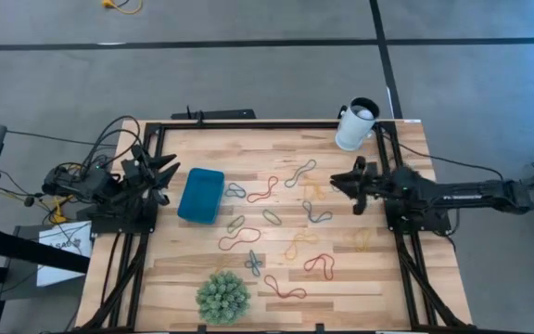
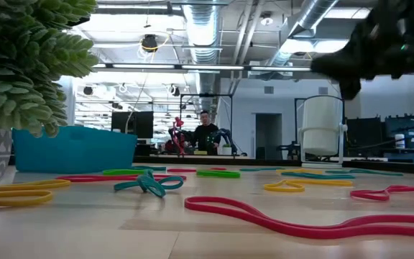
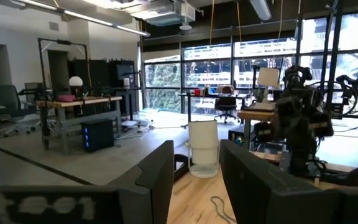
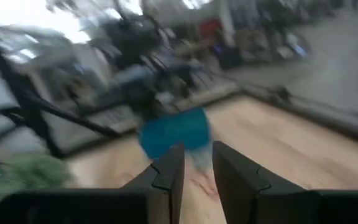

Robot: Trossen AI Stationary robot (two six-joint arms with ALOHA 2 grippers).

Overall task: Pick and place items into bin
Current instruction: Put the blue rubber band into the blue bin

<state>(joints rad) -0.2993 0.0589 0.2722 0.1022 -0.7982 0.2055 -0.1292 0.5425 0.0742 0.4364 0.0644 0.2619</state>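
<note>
High view: rubber bands [image 1: 276, 215] scattered on bench [image 1: 369, 278] between empty parted left claw [image 1: 167, 173] and right claw [image 1: 339, 182]; bin [image 1: 200, 195] just beside left claw.

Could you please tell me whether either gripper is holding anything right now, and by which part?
Nothing is held: the left gripper and right gripper both show empty gaps between their fingers.

A white cup [image 1: 356, 123] stands upright at the table's far corner, a green spiky ball [image 1: 222, 296] near its front edge.

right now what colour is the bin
Teal-blue; the bin shows best in the high view, on the table's left side.
</note>
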